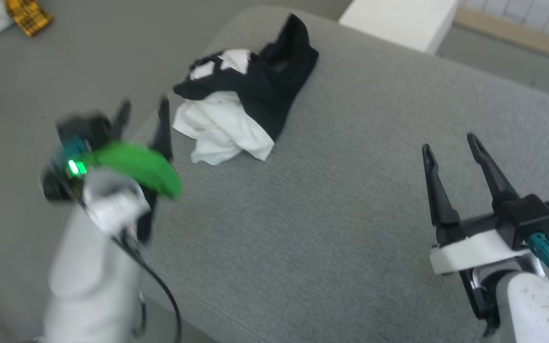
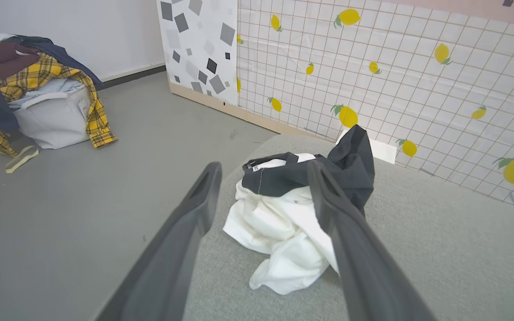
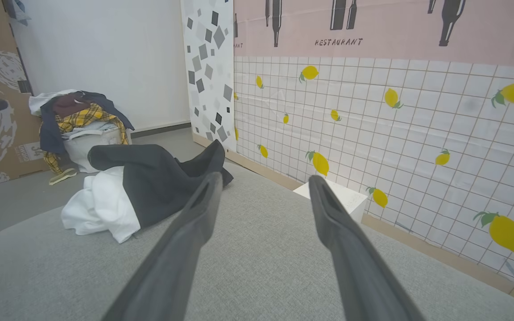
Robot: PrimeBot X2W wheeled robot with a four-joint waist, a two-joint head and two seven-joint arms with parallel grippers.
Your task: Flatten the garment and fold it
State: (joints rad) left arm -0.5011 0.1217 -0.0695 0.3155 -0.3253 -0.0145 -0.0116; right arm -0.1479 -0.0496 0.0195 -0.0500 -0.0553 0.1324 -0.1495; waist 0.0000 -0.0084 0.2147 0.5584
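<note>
Upper centre on grey fabric pad [image 1: 331,214], crumpled white-and-black soft shirt [image 1: 241,107] lies just frame-right of nearer left gripper [image 1: 143,105], fingers spread, empty; right gripper [image 1: 450,144], likewise spread, well apart lower right

A grey fabric table [image 1: 331,228] lies beneath both jaws. Far left of the left jaws stands a white basket [image 2: 54,120] heaped with clothes, a yellow plaid shirt [image 2: 43,73] among them. Beyond the right jaws, a white box [image 3: 348,198] sits before a lemon-patterned wall [image 3: 395,142]

This looks like a test room made up like a home. Behind the soft gray table [image 3: 261,267] stand boards [image 3: 373,133] painted with lemons, and near the table a basket [image 3: 88,148] holds piled clothes [image 3: 78,117].
</note>
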